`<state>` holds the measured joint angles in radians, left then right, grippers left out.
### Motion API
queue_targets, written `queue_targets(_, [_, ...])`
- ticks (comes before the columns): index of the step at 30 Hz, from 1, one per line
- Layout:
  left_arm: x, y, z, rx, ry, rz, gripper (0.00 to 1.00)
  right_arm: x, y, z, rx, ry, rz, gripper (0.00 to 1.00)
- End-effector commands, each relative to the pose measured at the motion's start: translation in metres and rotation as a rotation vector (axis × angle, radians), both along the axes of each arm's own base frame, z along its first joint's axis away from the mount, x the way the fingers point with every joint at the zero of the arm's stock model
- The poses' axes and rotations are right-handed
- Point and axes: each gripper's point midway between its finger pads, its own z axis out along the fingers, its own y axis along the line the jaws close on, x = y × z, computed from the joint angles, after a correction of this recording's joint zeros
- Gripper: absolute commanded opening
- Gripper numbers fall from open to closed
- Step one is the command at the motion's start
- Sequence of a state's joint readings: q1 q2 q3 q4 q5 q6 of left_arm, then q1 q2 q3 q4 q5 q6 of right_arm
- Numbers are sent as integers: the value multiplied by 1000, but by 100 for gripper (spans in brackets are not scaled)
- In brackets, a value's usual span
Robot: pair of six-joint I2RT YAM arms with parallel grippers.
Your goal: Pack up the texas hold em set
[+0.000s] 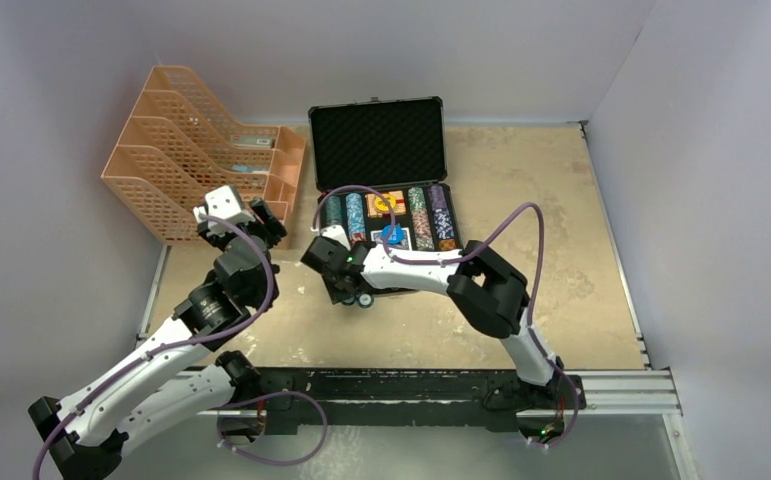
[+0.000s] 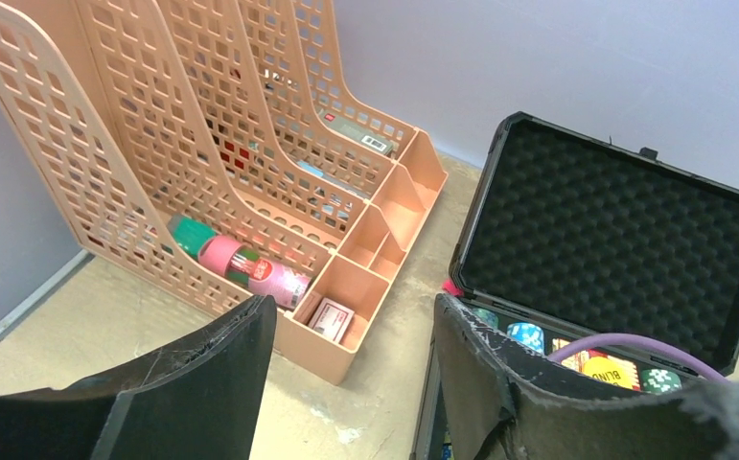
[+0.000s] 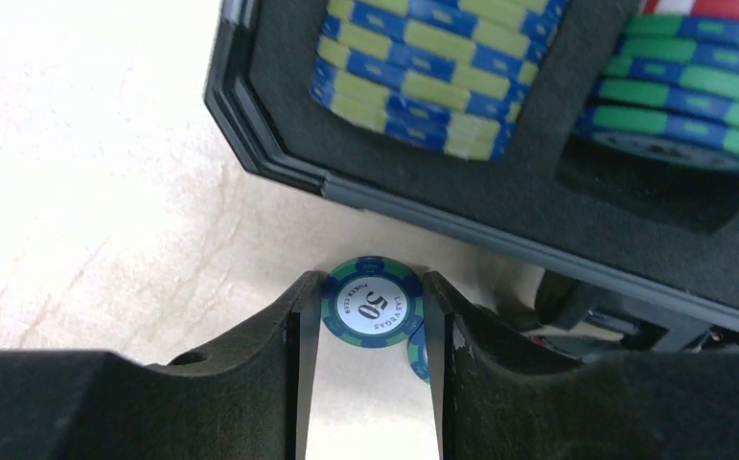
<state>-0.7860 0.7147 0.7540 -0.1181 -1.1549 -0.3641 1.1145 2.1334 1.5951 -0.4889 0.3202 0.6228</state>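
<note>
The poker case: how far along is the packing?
Done: rows of chips already fill the foam slots of the case. In hand: the right gripper pinches a blue-green 50 chip just outside the case. Remaining: a second chip beside it, and the lid is still open. The left gripper hangs open, idle.

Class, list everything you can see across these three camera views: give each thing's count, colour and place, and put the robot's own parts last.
Case: one, black, open, back middle of table.
Chip rows: several, multicoloured, in the case's foam slots.
Loose chips: two, blue-green, one marked 50, on the table in front of the case.
File organiser: one, orange mesh, back left.
Can: one, pink-green, lying in the organiser.
Table: one, beige.
Left gripper: one, black, open, near the organiser.
Right gripper: one, black, shut on a loose chip.
</note>
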Motion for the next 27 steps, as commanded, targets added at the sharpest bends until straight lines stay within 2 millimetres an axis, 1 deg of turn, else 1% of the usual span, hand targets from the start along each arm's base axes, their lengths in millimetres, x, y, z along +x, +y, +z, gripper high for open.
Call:
queue_targets(1, [1,4,2,-33,-15,44,62,-8,-9,26,26,8,21,44])
queue_targets(8, [2,3,0,-32,-9,50,63,-19,-13,36,58,25,54,44])
queue_targets(13, [3,1,-1,-33,-6,43,64,-29,-20,35,54,43,68,45])
queue_targets(16, [4,-3,-4,-43,1,24,64,-33,-24,35,60,51,52,45])
queue_targets(18, [5,-9,-8,-85,20,1,67,-36,-26,38,80,60,33,45])
queue_targets(19, [5,-14,-11,-115,37,-13,67,-39,-25,41,102,68,34,45])
queue_targets(21, [6,-26,-21,-161,82,-51,67,-37,-27,48,125,53,12,45])
queue_targets(23, [7,-37,-37,-185,137,-89,68,-35,-26,57,158,36,-6,45])
queue_targets(24, [7,-45,-49,-197,169,-122,68,-35,-27,59,172,33,-16,45])
queue_targets(27, [1,-78,-85,-197,291,-303,68,-31,-33,66,203,28,-52,46])
